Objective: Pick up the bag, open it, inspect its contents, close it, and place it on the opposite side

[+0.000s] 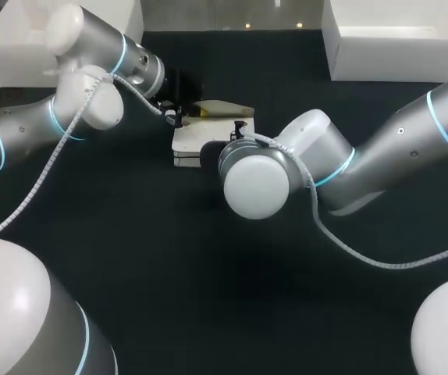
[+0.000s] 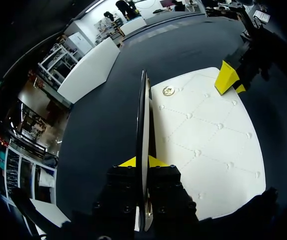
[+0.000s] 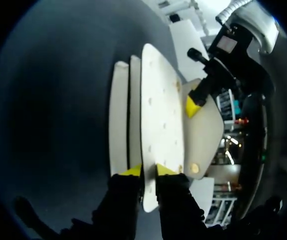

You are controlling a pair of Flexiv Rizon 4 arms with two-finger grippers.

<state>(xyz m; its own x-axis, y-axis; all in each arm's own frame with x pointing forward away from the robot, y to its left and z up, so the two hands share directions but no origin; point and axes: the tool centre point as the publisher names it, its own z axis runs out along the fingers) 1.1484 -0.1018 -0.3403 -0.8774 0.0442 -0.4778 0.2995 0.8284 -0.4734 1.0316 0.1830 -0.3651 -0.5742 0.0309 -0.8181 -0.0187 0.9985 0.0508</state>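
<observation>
A white quilted bag (image 1: 190, 145) lies on the dark table between my two arms, its flap (image 1: 220, 109) lifted open toward the far side. My left gripper (image 1: 174, 117) is shut on the flap's thin edge (image 2: 143, 115), which runs straight between its yellow tips (image 2: 142, 161). The bag's quilted face (image 2: 203, 145) with a gold stud (image 2: 168, 91) lies beside it. My right gripper (image 3: 149, 171) clasps an upright white quilted panel (image 3: 156, 105) of the bag, one yellow tip on each side. The inside of the bag is hidden.
A white box (image 1: 21, 47) stands at the back left and another (image 1: 396, 39) at the back right. Dark tabletop (image 1: 208, 266) spreads out in front of the bag.
</observation>
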